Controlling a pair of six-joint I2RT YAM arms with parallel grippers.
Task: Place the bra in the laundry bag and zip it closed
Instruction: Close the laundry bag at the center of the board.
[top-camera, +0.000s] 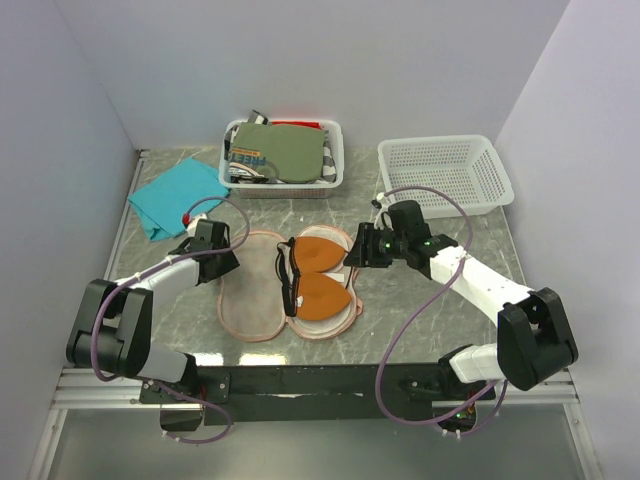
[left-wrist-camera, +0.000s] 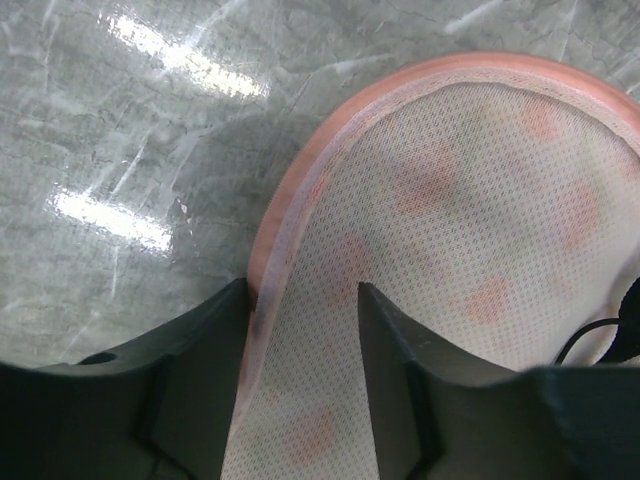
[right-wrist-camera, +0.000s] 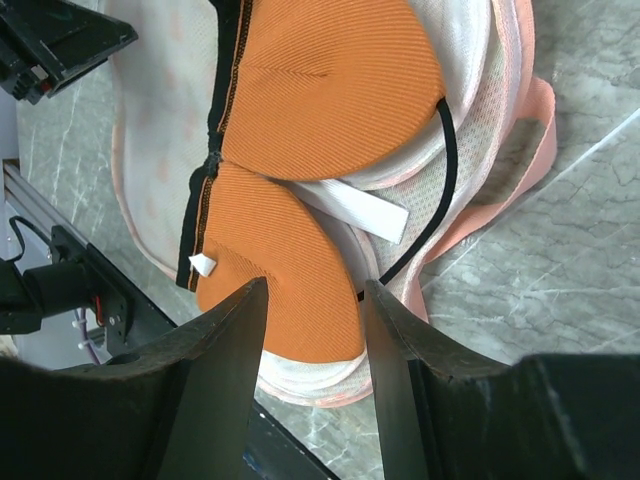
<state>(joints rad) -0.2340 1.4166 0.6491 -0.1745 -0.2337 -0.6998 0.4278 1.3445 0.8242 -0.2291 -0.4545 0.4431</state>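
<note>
The pinkish-beige two-lobed mesh laundry bag (top-camera: 250, 292) lies open on the grey marbled table (top-camera: 430, 325), and the rust-orange bra with dark straps (top-camera: 322, 277) sits in its right half. The left gripper (top-camera: 230, 262), fingers spread, straddles the left half's far rim. The right gripper (top-camera: 351, 255), also spread, is at the bag's right edge over a cup

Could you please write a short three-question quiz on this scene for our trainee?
1. True or false: the bra lies inside the open laundry bag.
2. What sits between the fingers of the left gripper? A) the bag's rim B) a bra strap C) nothing
3. Fill in: the jaws of the right gripper, above an orange cup, stand ___ (open or shut).
Key: 1 true; 2 A; 3 open.
</note>
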